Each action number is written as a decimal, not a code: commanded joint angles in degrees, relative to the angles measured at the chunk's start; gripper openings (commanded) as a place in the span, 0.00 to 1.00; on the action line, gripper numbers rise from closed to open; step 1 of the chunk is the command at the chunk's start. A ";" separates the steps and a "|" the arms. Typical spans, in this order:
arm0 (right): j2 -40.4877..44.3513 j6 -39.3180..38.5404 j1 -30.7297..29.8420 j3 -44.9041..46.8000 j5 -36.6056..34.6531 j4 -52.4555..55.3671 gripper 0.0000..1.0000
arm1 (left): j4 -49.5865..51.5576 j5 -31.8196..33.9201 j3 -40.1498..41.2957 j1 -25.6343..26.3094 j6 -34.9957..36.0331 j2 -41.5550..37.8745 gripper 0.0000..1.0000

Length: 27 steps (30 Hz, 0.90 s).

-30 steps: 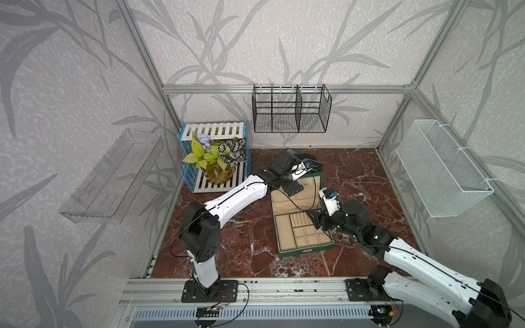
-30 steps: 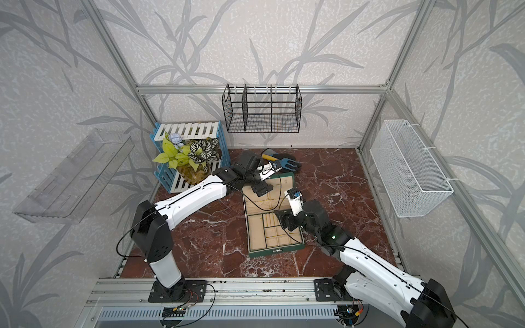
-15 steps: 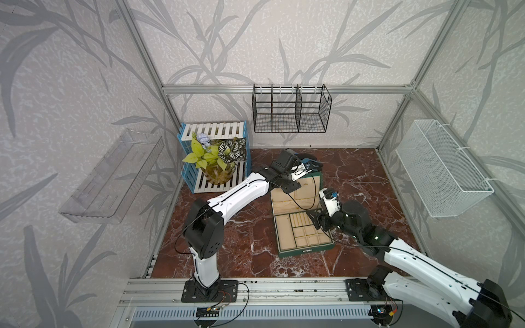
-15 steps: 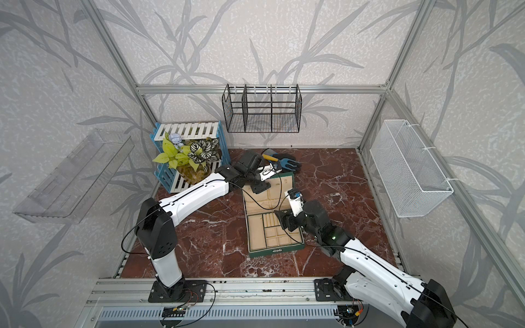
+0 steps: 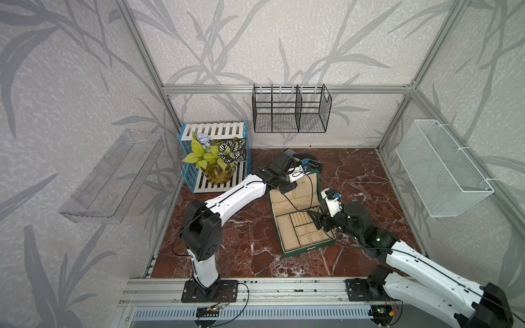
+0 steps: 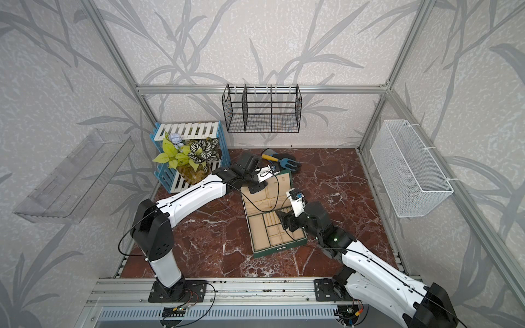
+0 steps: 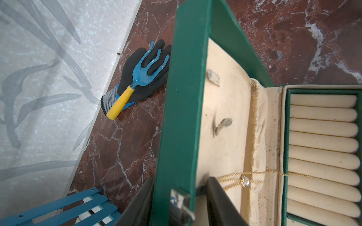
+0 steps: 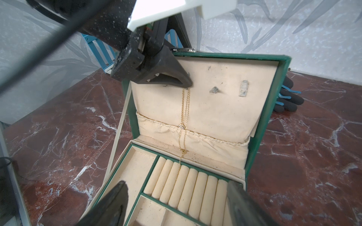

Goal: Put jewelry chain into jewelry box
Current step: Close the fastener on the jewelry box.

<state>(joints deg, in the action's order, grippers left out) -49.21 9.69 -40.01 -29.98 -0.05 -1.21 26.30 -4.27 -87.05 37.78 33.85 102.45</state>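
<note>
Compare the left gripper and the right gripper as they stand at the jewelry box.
The left gripper straddles the top edge of the raised lid of the jewelry box; the right gripper hangs over the ring rolls in its base. The left gripper's jaws stand narrow, against the lid; the right gripper's stand wide, holding nothing. Both have black fingers and are at the open box.

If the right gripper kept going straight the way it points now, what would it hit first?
Probably the raised lid of the jewelry box, where the jewelry chain hangs; the open right gripper faces it in its wrist view. The ring rolls lie below; depth is unclear.
</note>
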 commanded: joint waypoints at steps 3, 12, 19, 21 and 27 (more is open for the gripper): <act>0.96 0.92 0.01 0.44 -0.83 -0.64 0.82 | 1.61 -0.39 2.09 -0.60 -0.38 -0.43 0.40; 1.78 0.90 0.02 0.79 -1.34 -0.34 0.82 | 0.44 0.90 3.86 -0.84 -0.87 -1.03 0.33; 2.82 1.11 0.01 1.06 -1.79 0.03 0.82 | -0.27 2.76 4.71 -0.81 -0.32 -1.38 0.29; 3.04 1.11 -0.06 1.15 -1.95 0.07 0.82 | -0.33 3.17 4.76 -0.84 -0.25 -1.38 0.29; 3.55 1.19 -0.02 1.17 -1.97 0.56 0.82 | -0.67 2.41 2.87 -0.64 -1.64 -1.83 0.31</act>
<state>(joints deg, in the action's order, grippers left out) -46.65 10.52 -40.01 -29.36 -1.41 -0.95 23.99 -5.85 -84.53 37.36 33.43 99.77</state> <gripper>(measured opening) 0.820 0.311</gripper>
